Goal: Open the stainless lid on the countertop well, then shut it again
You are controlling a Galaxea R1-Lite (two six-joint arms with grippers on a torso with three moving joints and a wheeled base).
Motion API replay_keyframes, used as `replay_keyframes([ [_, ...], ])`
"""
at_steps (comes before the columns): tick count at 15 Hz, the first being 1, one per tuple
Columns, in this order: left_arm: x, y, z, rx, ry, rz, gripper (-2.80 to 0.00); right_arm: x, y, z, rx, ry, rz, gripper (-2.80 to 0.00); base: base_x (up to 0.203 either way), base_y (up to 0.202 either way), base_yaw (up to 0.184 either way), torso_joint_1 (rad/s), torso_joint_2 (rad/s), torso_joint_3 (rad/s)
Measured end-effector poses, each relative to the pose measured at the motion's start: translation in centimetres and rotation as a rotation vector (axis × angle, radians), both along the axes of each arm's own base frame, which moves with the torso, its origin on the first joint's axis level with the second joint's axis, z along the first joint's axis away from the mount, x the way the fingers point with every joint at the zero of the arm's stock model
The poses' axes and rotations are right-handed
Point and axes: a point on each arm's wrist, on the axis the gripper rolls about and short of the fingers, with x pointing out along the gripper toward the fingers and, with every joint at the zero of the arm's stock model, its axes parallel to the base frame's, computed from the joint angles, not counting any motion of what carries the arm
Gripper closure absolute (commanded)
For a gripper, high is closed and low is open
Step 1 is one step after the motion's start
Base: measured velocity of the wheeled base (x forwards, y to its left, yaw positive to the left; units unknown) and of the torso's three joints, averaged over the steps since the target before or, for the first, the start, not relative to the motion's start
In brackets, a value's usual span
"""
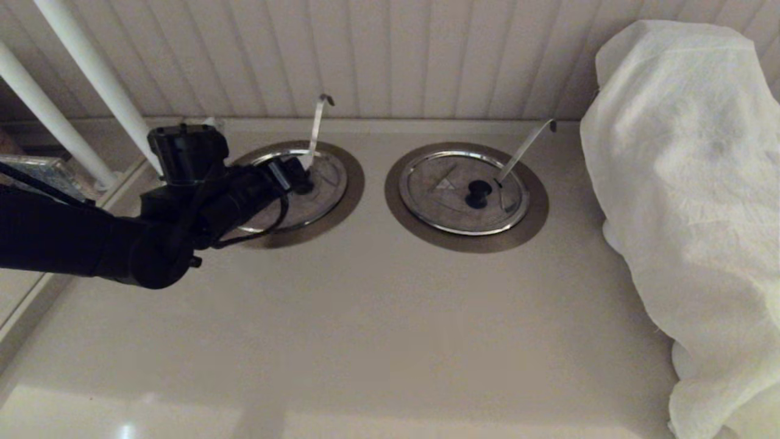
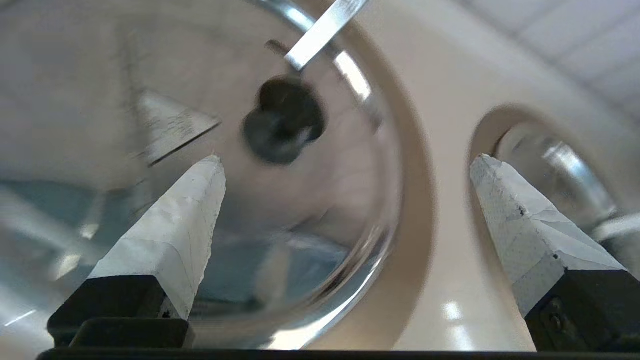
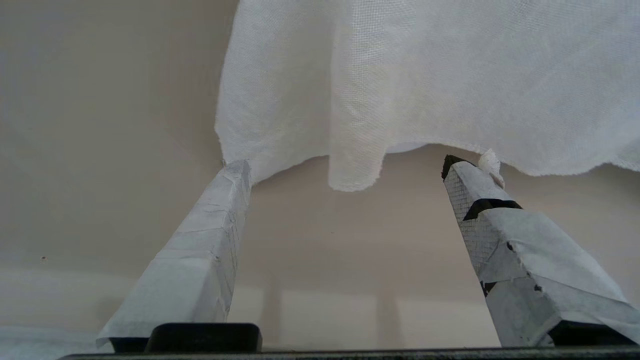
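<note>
While our left claw [image 2: 345, 160] is hovering wide open and empty above the stainless lid [image 1: 326, 183], which is lying flat over the countertop well [image 1: 352, 189] near the tabletop's [image 1: 365, 317] far left edge, we are risking fingers slipping off its small, rounded black knob [image 2: 284, 120] or bumping the thin ladle handle [image 1: 317, 128].

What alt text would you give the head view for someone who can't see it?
The black left arm's claw hovers at the black knob of the round stainless lid, which sits closed in its bronze-grey ringed countertop well, a ladle handle rising near-upright. A twin lid lies to the right, beside a draped white cloth.
</note>
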Motion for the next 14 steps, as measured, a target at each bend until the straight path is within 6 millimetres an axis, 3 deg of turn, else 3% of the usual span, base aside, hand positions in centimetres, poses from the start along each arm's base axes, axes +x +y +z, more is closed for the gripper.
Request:
replay_keyframes([
  [1, -0.6, 0.2, -0.2, 0.026, -0.003, 0.001, 0.00, 0.0, 0.0, 0.0, 0.000, 0.000, 0.000, -2.80, 0.000, 0.000, 0.000, 0.000, 0.00, 0.000],
  [7, -5.9, 1.7, 0.1, 0.207, -0.007, -0.006, 0.00, 0.0, 0.0, 0.0, 0.000, 0.000, 0.000, -2.80, 0.000, 0.000, 0.000, 0.000, 0.00, 0.000],
  [14, -15.3, 4.4, 3.5, 0.332, 0.016, 0.084, 0.00, 0.0, 0.0, 0.0, 0.000, 0.000, 0.001, -2.80, 0.000, 0.000, 0.000, 0.000, 0.00, 0.000],
])
